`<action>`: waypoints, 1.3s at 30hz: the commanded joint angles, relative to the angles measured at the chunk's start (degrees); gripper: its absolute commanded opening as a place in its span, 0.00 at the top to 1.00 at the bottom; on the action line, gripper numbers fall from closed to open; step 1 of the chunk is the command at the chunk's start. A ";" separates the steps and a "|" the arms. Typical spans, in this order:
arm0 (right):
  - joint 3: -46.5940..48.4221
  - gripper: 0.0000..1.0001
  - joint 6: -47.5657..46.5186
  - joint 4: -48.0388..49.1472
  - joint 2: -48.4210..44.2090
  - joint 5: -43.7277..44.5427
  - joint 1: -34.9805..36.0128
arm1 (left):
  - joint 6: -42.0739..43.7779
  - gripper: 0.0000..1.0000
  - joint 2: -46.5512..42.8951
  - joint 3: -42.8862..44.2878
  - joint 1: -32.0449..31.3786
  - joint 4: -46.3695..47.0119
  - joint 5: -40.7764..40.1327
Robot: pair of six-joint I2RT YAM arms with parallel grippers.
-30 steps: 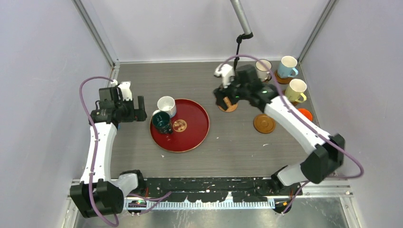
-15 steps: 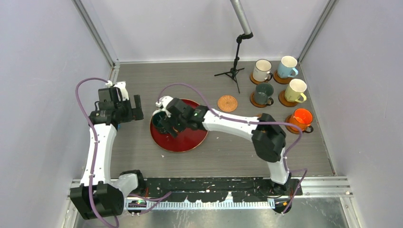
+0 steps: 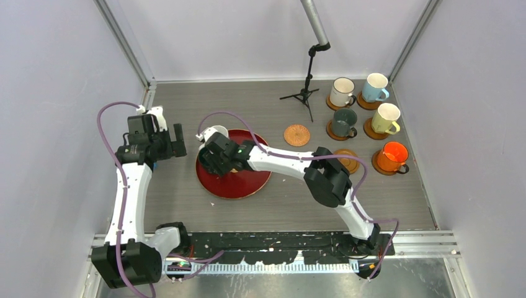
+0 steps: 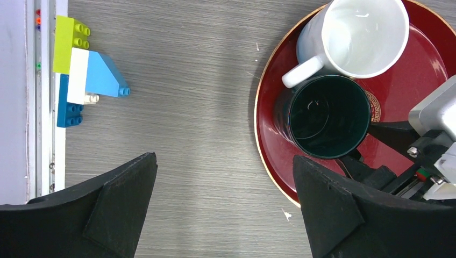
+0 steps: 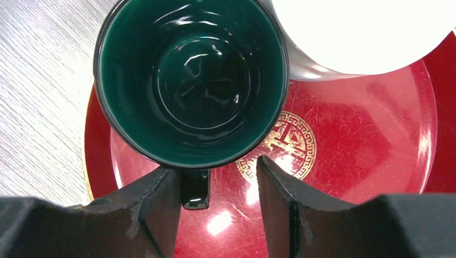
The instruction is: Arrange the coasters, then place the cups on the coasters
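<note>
Grey table, pale lilac walls

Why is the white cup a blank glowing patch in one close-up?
Right wrist view: the white mug is overexposed, its inside blank; glare spots sit on the red tray, glints inside the dark teal mug. Left wrist view: the white mug's inside shows clearly; the left fingers are featureless black shapes. Top view: even light, soft shadows.

Dark teal cup, white cup, red tray with gold fret-pattern medallion, grey wood-grain table
</note>
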 commanded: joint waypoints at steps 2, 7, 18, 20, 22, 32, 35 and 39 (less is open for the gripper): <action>2.25 0.49 -0.49 0.97 -0.04 0.19 0.06 | -0.32 0.00 -1.43 0.43 0.28 2.62 -0.15; 0.04 0.68 -2.30 0.98 -1.28 0.29 -0.04 | -0.06 0.00 -1.56 0.23 0.32 2.78 0.35; -10.17 1.00 -7.51 1.57 -11.64 -2.20 -1.23 | 0.23 0.00 -2.04 0.47 0.28 2.38 0.79; -13.37 1.00 -9.05 3.14 -14.91 -2.26 -1.63 | 0.38 0.00 -2.16 0.41 0.27 2.34 1.05; -16.98 1.00 -11.26 4.58 -19.09 -1.93 -2.01 | 0.53 0.00 -2.31 0.47 0.27 2.37 0.98; -39.64 1.00 -15.84 14.37 -37.74 -13.34 -13.65 | 1.15 0.00 -2.77 0.88 0.34 2.15 1.21; -43.32 1.00 -16.54 15.51 -42.49 -17.78 -18.90 | 1.03 0.00 -2.55 1.05 0.34 2.15 1.56; -45.64 1.00 -18.27 12.20 -47.03 -24.05 -26.11 | 0.93 0.00 -2.15 1.32 0.32 2.24 2.28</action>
